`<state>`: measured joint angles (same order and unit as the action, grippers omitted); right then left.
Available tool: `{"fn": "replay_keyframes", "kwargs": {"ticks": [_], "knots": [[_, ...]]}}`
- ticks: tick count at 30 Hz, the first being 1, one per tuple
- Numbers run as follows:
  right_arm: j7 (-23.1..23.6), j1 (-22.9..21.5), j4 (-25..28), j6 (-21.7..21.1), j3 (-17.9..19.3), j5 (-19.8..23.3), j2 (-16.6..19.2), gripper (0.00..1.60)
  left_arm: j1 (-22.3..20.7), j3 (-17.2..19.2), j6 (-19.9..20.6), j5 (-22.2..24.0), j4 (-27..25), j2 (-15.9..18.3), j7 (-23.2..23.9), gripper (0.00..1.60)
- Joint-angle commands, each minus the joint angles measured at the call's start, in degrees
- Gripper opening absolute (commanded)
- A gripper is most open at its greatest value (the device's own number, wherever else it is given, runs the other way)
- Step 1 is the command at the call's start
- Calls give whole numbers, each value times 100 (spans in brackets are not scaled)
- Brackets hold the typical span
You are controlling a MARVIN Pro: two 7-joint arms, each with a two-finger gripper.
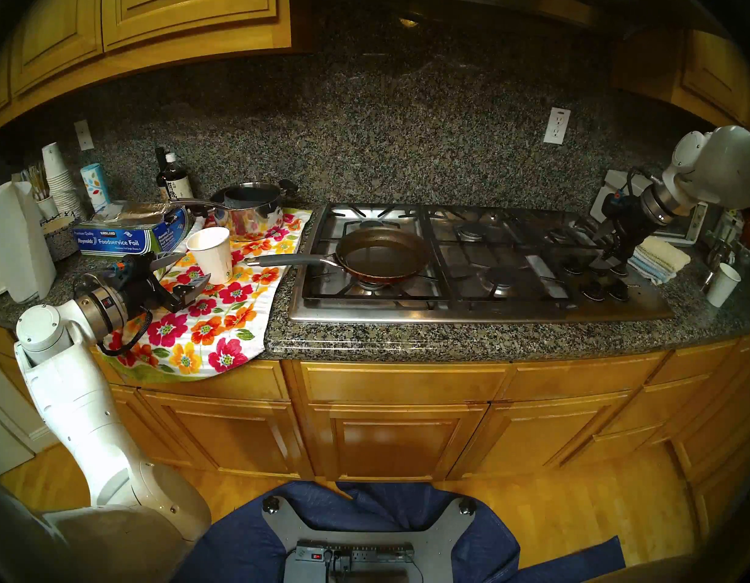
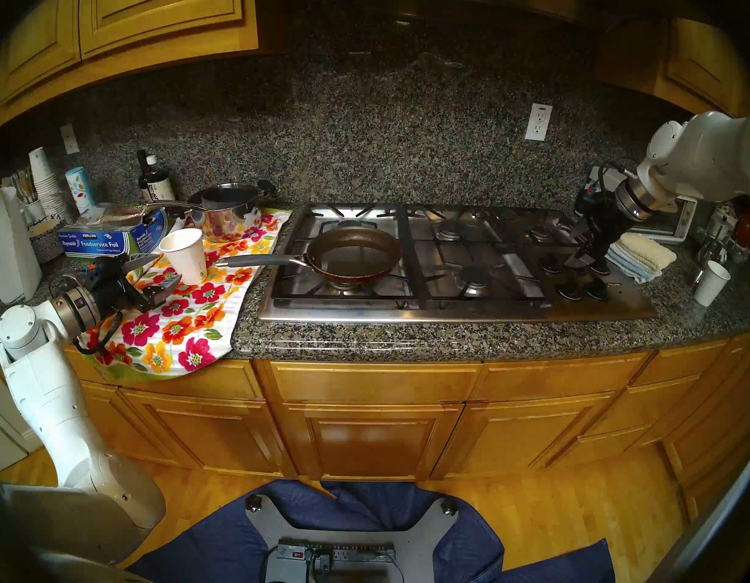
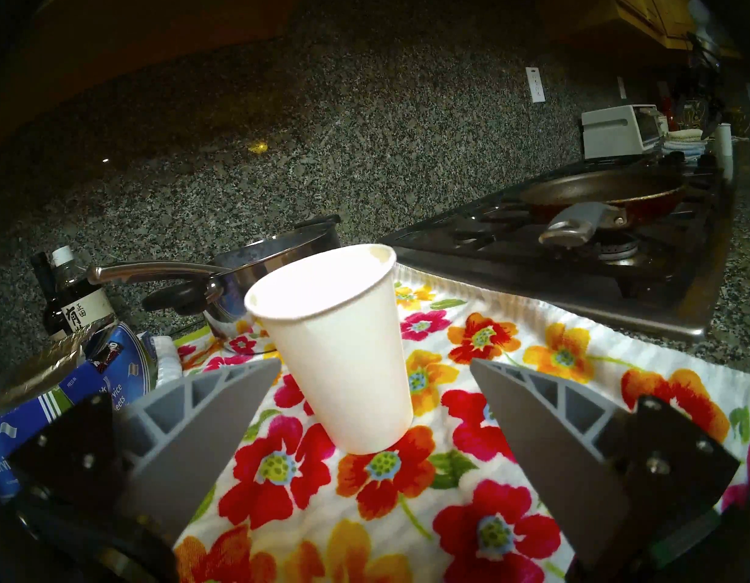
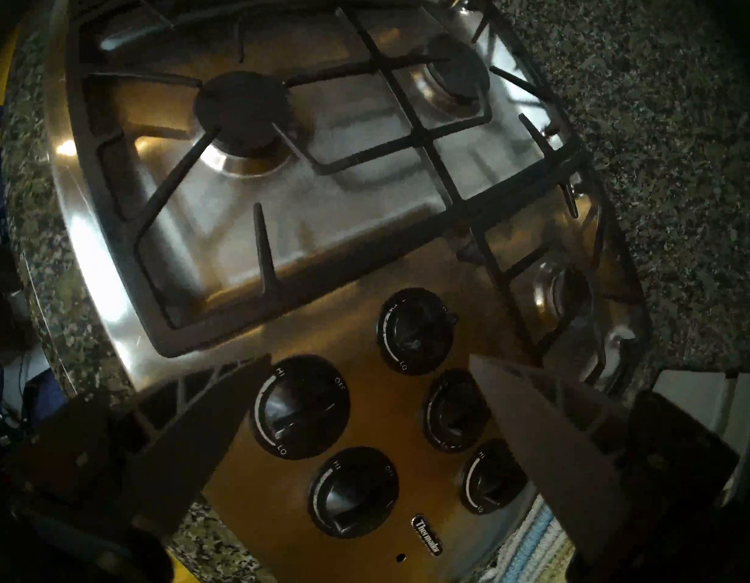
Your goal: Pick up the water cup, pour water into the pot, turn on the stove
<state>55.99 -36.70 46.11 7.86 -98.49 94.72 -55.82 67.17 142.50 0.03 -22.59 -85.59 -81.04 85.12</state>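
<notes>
Stood upright on the floral towel (image 1: 221, 317), left of centre in the head view: the water cup (image 1: 211, 254), white paper, untouched. Hovered just to its lower left, the left gripper (image 1: 181, 273), fingers spread wide and empty; in the left wrist view, cup (image 3: 343, 359) centred between the two grey fingers (image 3: 221, 405), slightly beyond their tips. Sat on the front-left burner of the stove (image 1: 470, 308), the pan (image 1: 383, 254), long grey handle reaching back toward the cup.

Hung over the knob cluster (image 4: 301, 405) at the frame's right, the right gripper (image 1: 604, 250), jaws likewise apart, nothing held.

Step in hand, by the look of it: the right gripper's work at the stove knobs.
</notes>
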Motion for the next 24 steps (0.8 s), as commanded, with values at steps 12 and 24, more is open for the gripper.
{"fn": "replay_keyframes", "kwargs": {"ticks": [12,24], "knots": [[211,237,-944,-1188,304,779,207,160,-118,-9,-10,167,-127,76,-12,160],[325,409,-1199,-1334,376,869,205,160,-107,-20,-6,195,-125,88,-12,160]]}}
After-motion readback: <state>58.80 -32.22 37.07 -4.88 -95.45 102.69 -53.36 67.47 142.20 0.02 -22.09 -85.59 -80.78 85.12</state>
